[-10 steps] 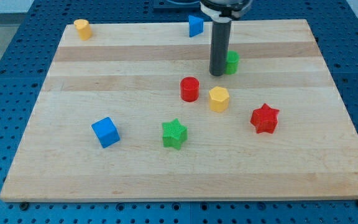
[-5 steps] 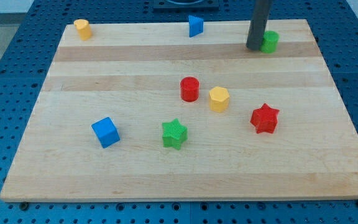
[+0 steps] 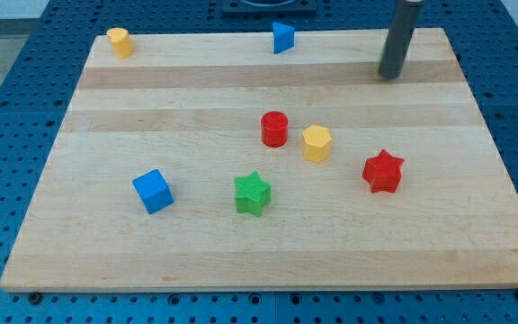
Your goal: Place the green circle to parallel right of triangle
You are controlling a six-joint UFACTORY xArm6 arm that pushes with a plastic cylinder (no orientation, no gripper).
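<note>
The green circle point(image 3: 383, 61) sits near the top right of the wooden board point(image 3: 259, 252). It is almost wholly hidden behind my rod, with only a green sliver showing at the rod's left edge. My tip point(image 3: 390, 76) rests on the board right at the circle. The blue triangle point(image 3: 282, 37) stands at the top edge of the board, well to the left of the circle and slightly higher in the view.
A yellow heart point(image 3: 119, 41) is at the top left. A red cylinder point(image 3: 275, 129) and a yellow hexagon point(image 3: 317, 142) sit mid-board. A red star point(image 3: 383, 171), a green star point(image 3: 252, 193) and a blue cube point(image 3: 153, 191) lie lower down.
My tip pushed the green circle from mid-board up and right to the top right area. The rod then shifted right and now covers most of the circle. The other blocks have not moved.
</note>
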